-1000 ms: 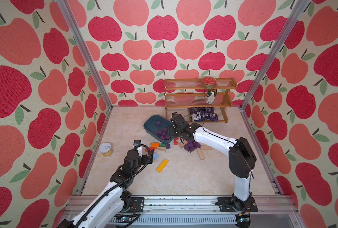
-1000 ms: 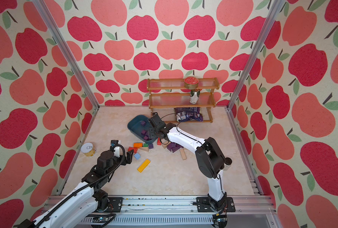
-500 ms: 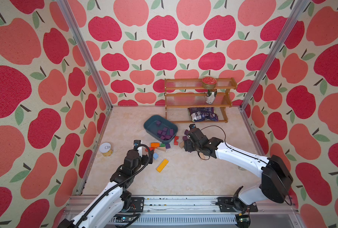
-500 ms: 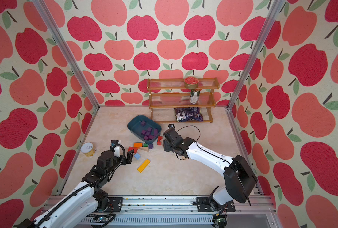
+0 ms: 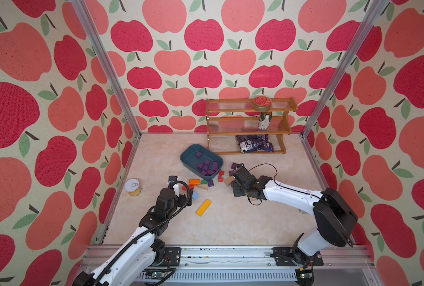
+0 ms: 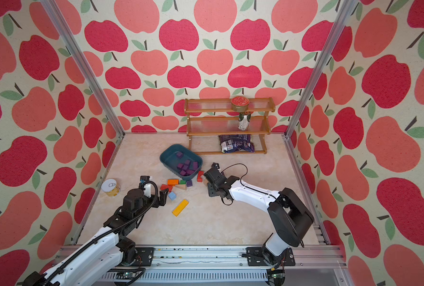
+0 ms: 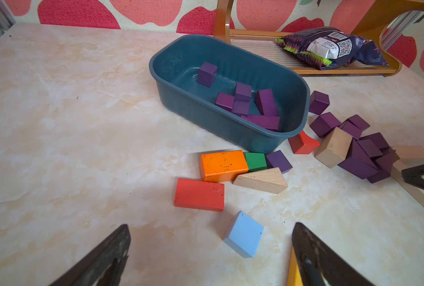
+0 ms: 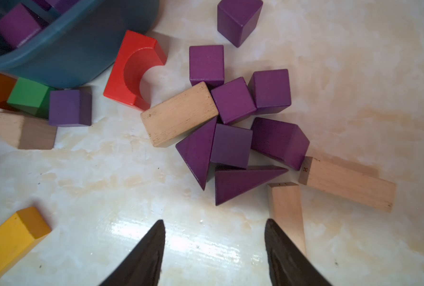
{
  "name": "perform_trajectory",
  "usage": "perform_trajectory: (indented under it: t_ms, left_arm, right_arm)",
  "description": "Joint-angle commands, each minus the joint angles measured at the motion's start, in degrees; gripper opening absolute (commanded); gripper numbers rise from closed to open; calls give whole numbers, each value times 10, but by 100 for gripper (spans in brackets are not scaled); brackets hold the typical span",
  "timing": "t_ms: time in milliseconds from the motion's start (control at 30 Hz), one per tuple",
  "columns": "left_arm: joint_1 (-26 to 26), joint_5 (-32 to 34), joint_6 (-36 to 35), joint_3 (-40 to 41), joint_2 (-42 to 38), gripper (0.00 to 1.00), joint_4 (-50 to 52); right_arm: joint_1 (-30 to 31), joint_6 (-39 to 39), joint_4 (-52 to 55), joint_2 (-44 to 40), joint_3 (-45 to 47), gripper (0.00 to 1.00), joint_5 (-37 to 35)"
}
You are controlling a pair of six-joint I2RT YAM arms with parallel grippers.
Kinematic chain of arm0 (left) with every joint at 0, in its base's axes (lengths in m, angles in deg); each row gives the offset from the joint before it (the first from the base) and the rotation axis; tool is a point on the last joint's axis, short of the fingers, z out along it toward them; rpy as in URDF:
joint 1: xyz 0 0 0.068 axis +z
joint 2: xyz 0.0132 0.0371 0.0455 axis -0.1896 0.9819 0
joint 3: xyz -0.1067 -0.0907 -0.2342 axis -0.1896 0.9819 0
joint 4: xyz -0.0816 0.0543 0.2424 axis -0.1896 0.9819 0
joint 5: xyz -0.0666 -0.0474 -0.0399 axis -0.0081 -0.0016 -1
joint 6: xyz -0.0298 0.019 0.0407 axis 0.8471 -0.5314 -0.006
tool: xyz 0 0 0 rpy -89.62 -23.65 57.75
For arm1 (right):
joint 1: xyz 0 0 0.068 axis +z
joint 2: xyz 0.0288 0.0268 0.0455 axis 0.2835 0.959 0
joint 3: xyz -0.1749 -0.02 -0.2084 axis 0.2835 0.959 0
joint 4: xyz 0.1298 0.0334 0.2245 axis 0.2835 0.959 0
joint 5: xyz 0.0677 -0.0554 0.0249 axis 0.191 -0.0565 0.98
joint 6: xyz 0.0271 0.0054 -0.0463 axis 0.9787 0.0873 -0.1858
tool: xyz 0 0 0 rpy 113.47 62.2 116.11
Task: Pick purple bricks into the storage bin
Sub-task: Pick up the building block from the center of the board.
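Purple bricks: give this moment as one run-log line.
right gripper: open, empty, facing loose purple bricks | left gripper: open, empty | storage bin: partly filled

Three walls [image 5: 206,62] close the space, all papered with large red and coral apples with green leaves on a speckled cream ground. Bare aluminium posts [image 5: 106,66] run up both back corners. The floor [image 5: 230,222] is a glossy cream slab veined like marble. A bright sheen [image 8: 206,245] lies on it just in front of the right gripper [image 8: 214,222]. Beyond that gripper, well apart and against the back wall, stands a brown three-tier wooden rack [image 5: 248,135] with clear ribbed shelves. From the left gripper [image 7: 211,225] it sits ahead and off to the right. The light is soft and even, and the shadows are faint.
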Motion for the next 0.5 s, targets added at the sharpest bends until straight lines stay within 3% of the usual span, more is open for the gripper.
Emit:
perform_trajectory:
  t_ms: [0,467]
  left_arm:
    - [3,-3,7,4,-1,99,-9]
    - [4,-2,7,4,1,99,-9]
  right_arm:
    - [-9,6,9,24,-32,58,8]
    - [-51,14,-20,84,-65,47,34]
